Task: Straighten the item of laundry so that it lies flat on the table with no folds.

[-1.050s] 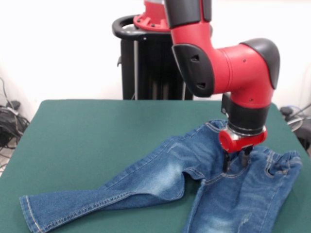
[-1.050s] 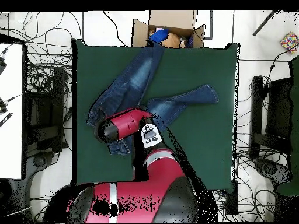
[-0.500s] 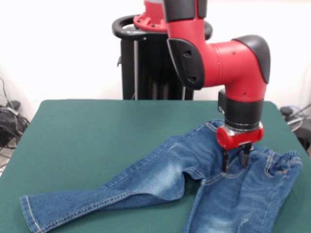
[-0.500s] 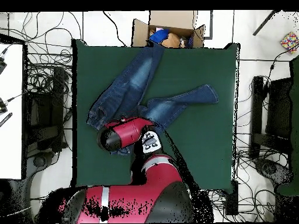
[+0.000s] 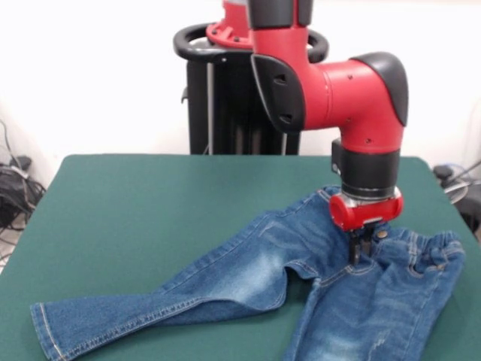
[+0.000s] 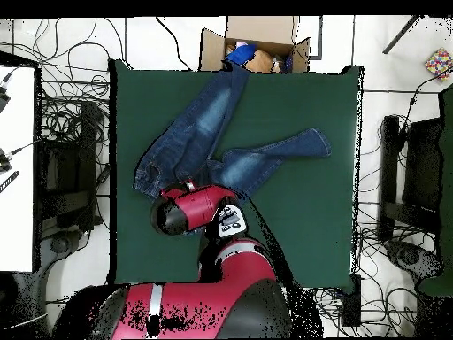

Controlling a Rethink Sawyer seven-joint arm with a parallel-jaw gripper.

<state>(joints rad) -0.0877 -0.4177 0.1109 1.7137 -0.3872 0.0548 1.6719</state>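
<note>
Overhead view — green table, cabled floor

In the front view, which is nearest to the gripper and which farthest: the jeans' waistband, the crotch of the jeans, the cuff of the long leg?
From the gripper:
1. The waistband, just beside it on the picture's right.
2. The crotch, a little to the picture's left.
3. The cuff, far off at the lower left of the table.
</note>
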